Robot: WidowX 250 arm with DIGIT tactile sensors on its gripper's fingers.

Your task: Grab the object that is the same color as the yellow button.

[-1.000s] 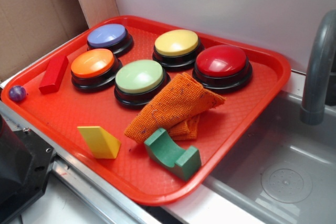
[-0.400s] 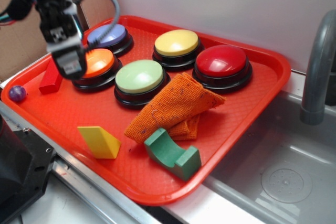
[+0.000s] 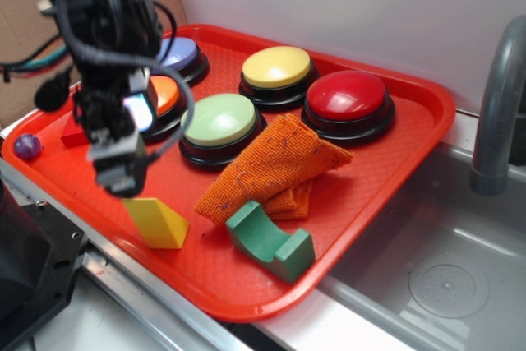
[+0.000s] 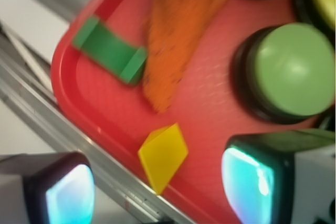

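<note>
The yellow wedge block [image 3: 156, 222] sits on the red tray [image 3: 394, 162], close to its near rim, at about 9 o'clock from the green arch block [image 3: 271, 240] and 8 o'clock from the orange cloth [image 3: 267, 172]. It matches the yellow button [image 3: 277, 67] at the back of the tray. It looks solid, stiff and light, probably smooth enough to slip. Its sloped face would likely squirt out of a pinch, so the two flat parallel sides seem the safer hold. The gripper [image 4: 157, 182] hangs just above it, fingers [image 4: 252, 177] spread wide, holding nothing; in the wrist view the wedge lies between them.
</note>
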